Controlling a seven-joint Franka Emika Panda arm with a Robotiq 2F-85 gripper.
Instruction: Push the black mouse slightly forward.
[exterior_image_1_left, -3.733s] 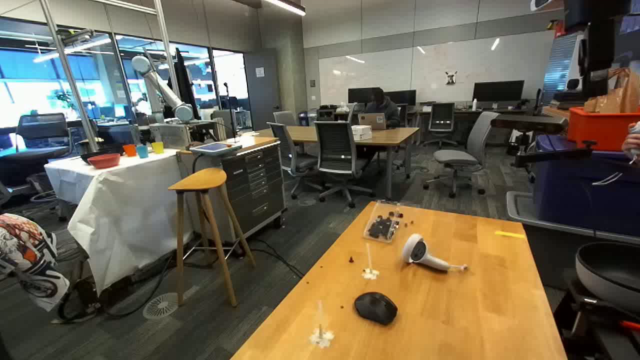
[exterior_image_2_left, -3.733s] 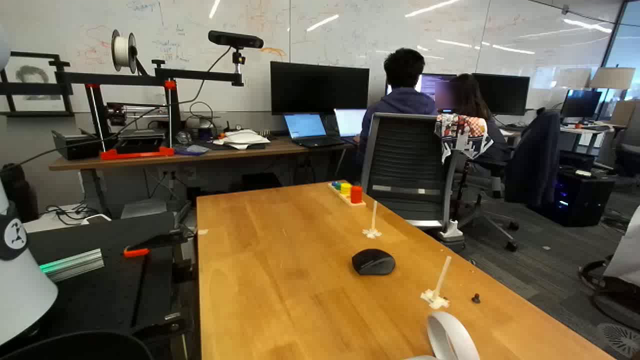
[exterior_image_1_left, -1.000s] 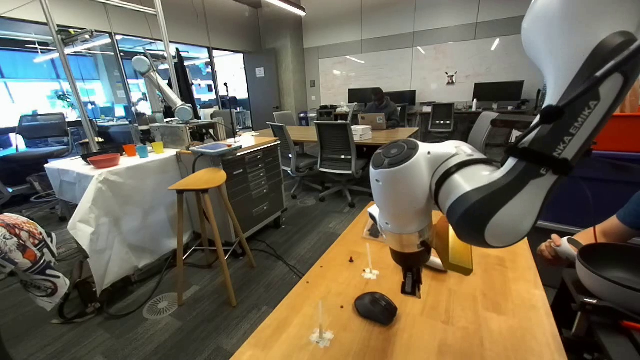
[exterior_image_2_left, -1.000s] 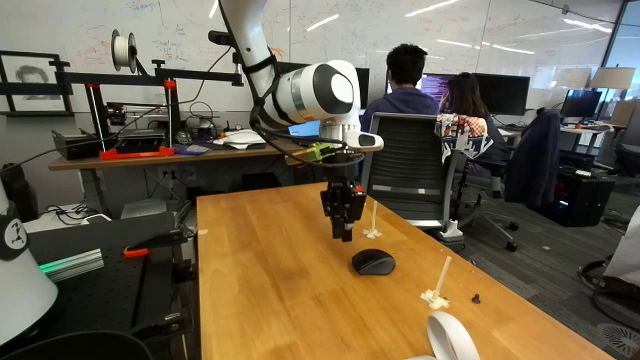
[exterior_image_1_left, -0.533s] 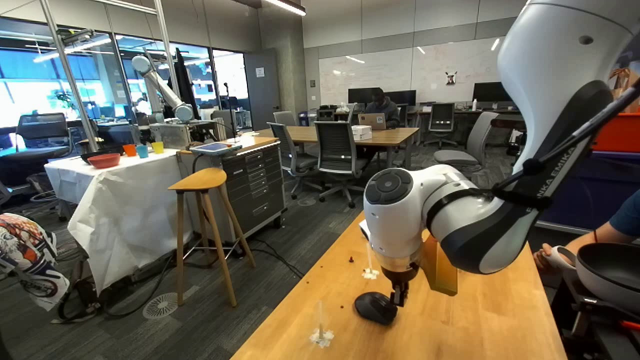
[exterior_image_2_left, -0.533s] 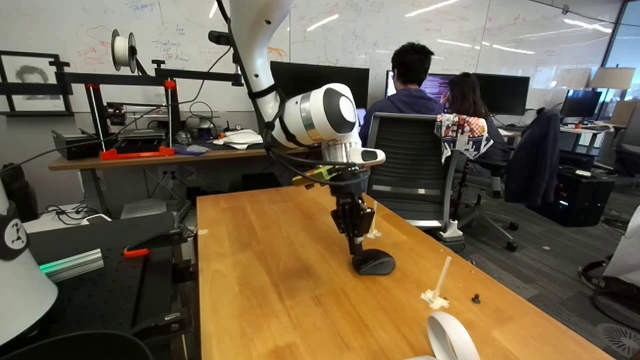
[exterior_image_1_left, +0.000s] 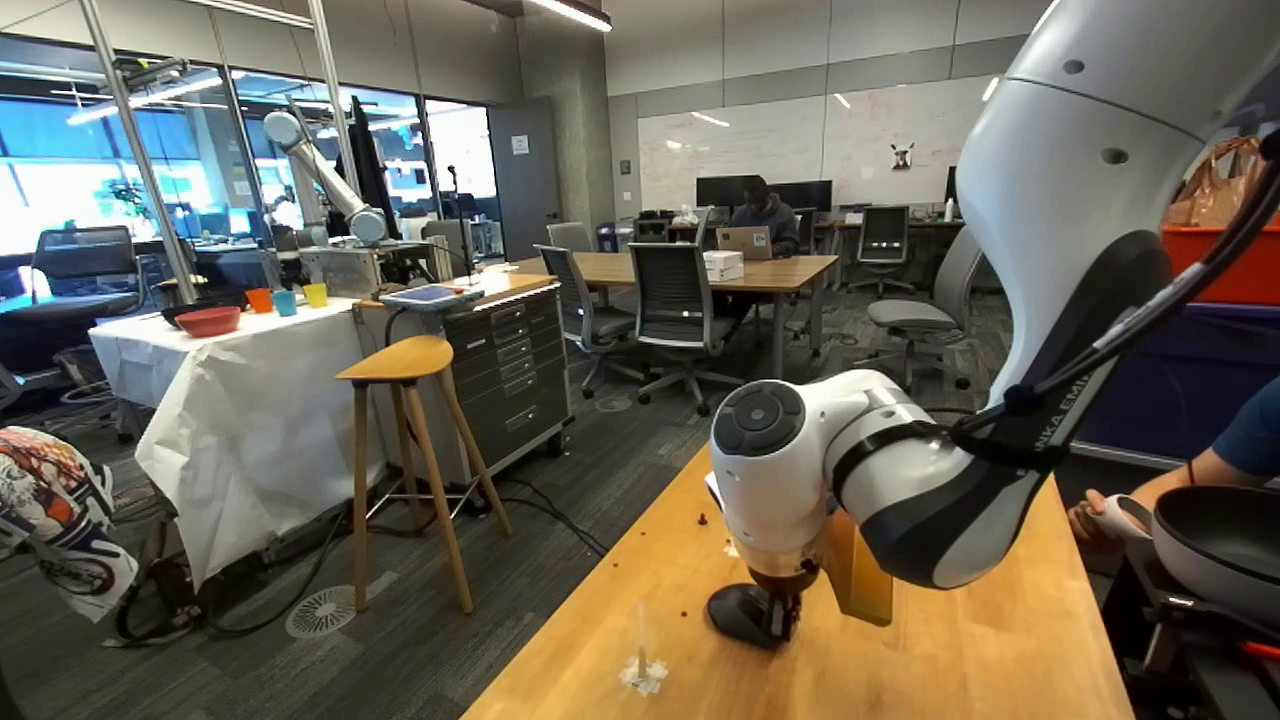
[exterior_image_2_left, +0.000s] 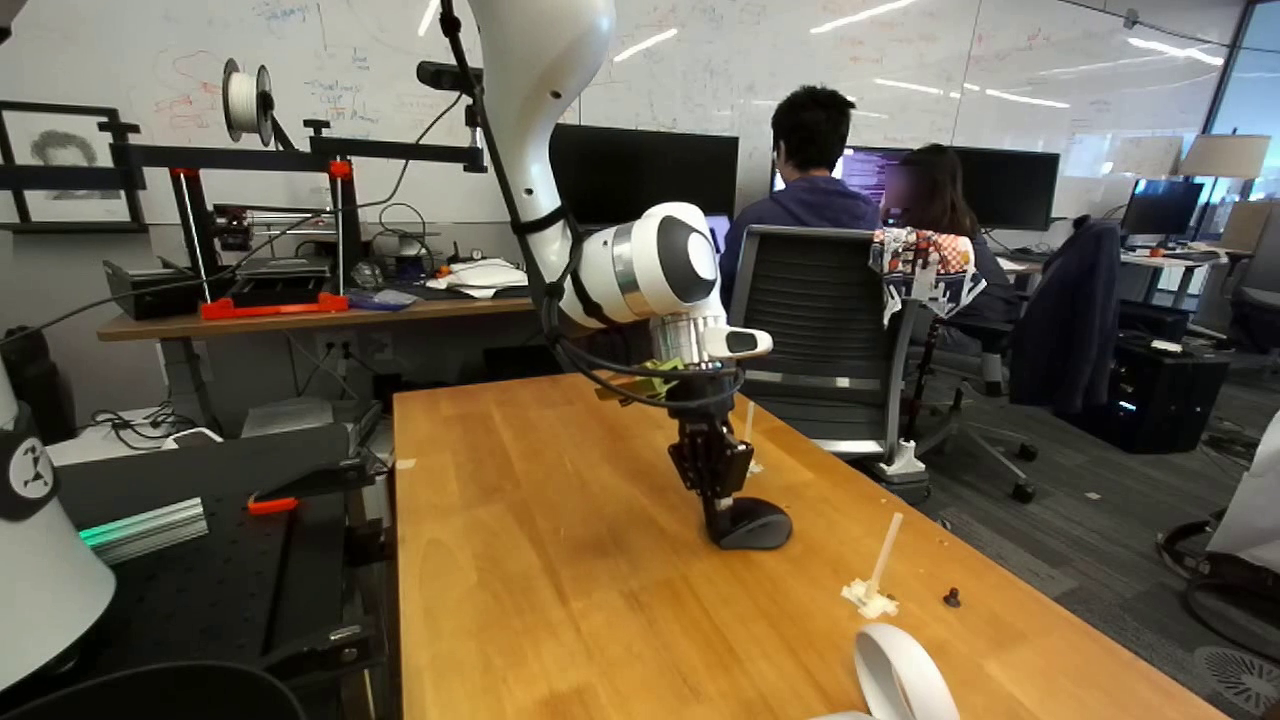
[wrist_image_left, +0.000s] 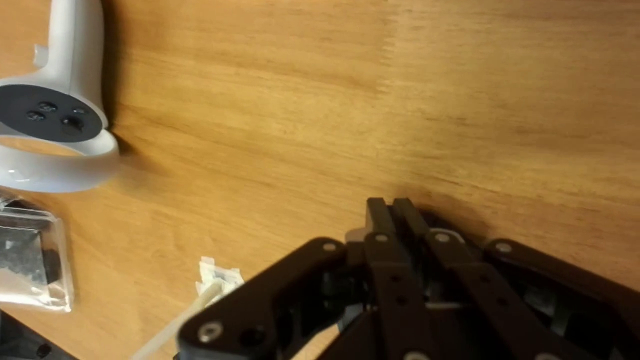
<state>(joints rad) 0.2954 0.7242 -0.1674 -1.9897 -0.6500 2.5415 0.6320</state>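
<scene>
The black mouse (exterior_image_1_left: 738, 612) lies flat on the wooden table (exterior_image_2_left: 560, 560) and shows in both exterior views. My gripper (exterior_image_1_left: 784, 636) points down at one end of it, fingertips low by the tabletop. In an exterior view the fingers (exterior_image_2_left: 714, 515) cover that end of the mouse (exterior_image_2_left: 760, 526) and seem to touch its side, not straddle it. Seen from the wrist, the gripper (wrist_image_left: 390, 201) has its two fingertips almost together, with nothing visible between them. There the mouse is hidden behind the fingers or too dark to make out.
An upright pale stick on a taped base (exterior_image_2_left: 870, 596) stands beyond the mouse, near the table edge; another stick base (wrist_image_left: 217, 280) is close to the gripper. A white controller (wrist_image_left: 80, 65) and a clear box of dark pieces (wrist_image_left: 35, 260) lie farther off. A small dark screw (exterior_image_2_left: 951, 597) sits near the edge.
The arm, absent at first, has come in over the table and lowered, bringing the fingertips from above and beside the mouse down against its end. The mouse has shifted barely, away from the fingers.
</scene>
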